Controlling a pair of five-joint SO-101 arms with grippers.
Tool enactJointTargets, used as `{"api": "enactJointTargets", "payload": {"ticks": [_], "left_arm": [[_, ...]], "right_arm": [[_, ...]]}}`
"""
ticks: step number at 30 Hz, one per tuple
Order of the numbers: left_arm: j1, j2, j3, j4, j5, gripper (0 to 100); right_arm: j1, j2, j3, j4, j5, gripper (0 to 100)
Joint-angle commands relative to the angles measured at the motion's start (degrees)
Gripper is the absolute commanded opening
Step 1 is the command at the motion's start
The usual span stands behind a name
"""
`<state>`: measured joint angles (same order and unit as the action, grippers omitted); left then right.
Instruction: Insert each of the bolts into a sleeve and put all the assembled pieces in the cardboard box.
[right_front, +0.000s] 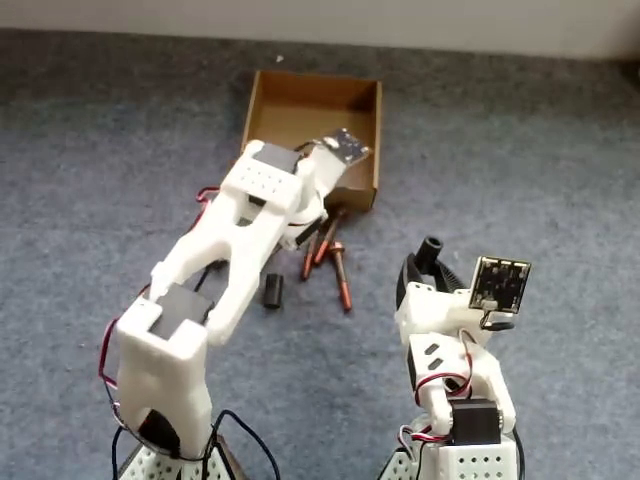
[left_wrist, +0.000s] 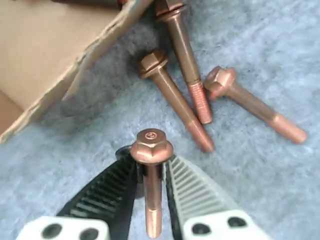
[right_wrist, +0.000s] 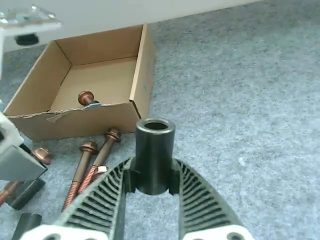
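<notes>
My left gripper (left_wrist: 150, 157) is shut on a copper bolt (left_wrist: 152, 195), held by its shank with the hex head (left_wrist: 151, 146) toward the fingertips. It hangs over the carpet just in front of the cardboard box (right_front: 310, 110). Three more bolts lie there, among them one (left_wrist: 175, 102) in the middle and one (left_wrist: 255, 106) off to the side. My right gripper (right_wrist: 152, 167) is shut on an upright black sleeve (right_wrist: 154, 150), held nearer to me and to the right (right_front: 430, 252). Inside the box (right_wrist: 100, 80) a bolt head (right_wrist: 86, 97) of one piece shows.
A loose black sleeve (right_front: 272, 290) lies on the carpet beside the left arm, and two sleeves (right_wrist: 25, 192) show at the right wrist view's edge. Loose bolts (right_front: 340, 272) lie between the arms. Open grey carpet stretches to the right of the box.
</notes>
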<state>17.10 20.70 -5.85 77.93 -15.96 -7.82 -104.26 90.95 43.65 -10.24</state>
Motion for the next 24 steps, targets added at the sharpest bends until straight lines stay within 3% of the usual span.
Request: {"api": "enactJointTargets", "payload": {"ticks": [1, 6, 15, 24], "left_arm": [[0.6, -12.0, 4.1, 0.1, 1.1, 0], [0.6, -27.7, 15.4, -1.9, 1.2, 0], [0.6, -56.7, 40.5, -14.3, 1.5, 0], [0.5, -77.8, 53.2, -20.2, 12.4, 0]], "right_arm": [[0.1, -1.0, -0.6, -1.6, -0.6, 0.4], [0.1, -1.0, -0.6, -1.6, -0.6, 0.4], [0.1, -1.0, -0.6, -1.6, -0.6, 0.4], [-4.4, -1.0, -0.6, -1.6, -0.4, 0.4]]}}
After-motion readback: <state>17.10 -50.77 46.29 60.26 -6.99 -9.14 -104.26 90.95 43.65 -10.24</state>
